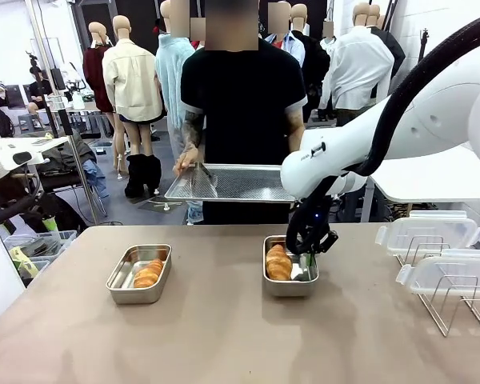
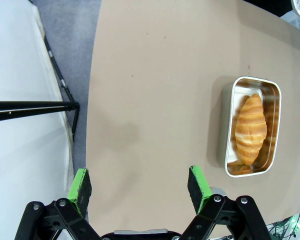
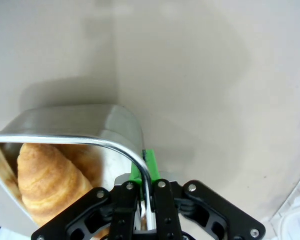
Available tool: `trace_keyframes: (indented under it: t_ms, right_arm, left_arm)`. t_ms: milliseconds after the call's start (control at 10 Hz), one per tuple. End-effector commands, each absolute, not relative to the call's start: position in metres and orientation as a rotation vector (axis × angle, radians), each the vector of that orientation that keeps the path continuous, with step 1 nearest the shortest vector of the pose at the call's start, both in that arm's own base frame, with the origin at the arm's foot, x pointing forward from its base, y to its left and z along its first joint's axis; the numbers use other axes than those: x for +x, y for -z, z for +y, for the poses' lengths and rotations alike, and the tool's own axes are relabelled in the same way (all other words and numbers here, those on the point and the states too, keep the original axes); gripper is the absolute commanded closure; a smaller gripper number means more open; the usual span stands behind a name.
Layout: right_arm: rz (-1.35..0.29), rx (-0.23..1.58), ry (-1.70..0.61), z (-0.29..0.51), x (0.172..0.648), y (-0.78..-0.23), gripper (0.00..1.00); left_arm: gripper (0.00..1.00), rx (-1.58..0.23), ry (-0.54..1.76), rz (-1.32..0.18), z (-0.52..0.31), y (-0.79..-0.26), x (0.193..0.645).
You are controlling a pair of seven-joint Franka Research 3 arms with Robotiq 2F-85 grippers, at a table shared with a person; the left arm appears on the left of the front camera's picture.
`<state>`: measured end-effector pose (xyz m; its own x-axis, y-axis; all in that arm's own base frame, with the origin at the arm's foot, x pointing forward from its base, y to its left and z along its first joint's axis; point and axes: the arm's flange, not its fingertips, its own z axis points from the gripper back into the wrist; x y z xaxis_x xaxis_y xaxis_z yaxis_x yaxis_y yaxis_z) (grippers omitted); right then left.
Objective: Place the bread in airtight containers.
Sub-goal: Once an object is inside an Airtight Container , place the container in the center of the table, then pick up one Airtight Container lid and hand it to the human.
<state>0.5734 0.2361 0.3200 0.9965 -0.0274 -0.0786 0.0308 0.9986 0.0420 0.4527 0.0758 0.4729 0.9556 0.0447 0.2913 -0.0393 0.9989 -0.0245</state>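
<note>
Front view: two pans, left pan and right pan, on surface.
Rolls: left roll, right roll, one per pan.
Right claw: clamped on right pan's wall.
Left claw: apart, empty.

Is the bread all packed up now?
Nearly. Done: the left roll lies in the left pan, and the right roll lies in the right pan. In hand: the right gripper pinches the right pan's rim, while the left gripper hangs open over the table. Left: both pans are uncovered, and the lids sit on the rack.
</note>
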Motion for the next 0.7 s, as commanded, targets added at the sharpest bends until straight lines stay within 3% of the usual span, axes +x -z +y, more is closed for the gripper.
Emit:
trace_keyframes:
  t_ms: [0, 300, 400, 600]
  right_arm:
    - [0.052, 0.033, 0.066, 0.238, 0.577, -0.324, 0.72]
    - [0.046, 0.016, 0.078, 0.241, 0.572, -0.332, 0.14]
    - [0.032, 0.022, 0.082, 0.240, 0.564, -0.339, 0.00]
    - [-0.018, -0.005, 0.023, 0.238, 0.535, -0.368, 0.00]
  left_arm:
    - [0.00, -0.014, -0.050, -0.296, 0.077, -0.473, 0.452]
    - [0.00, -0.014, -0.050, -0.296, 0.077, -0.473, 0.452]
    - [0.00, -0.014, -0.050, -0.296, 0.077, -0.473, 0.452]
    - [0.00, -0.014, -0.050, -0.296, 0.077, -0.473, 0.452]
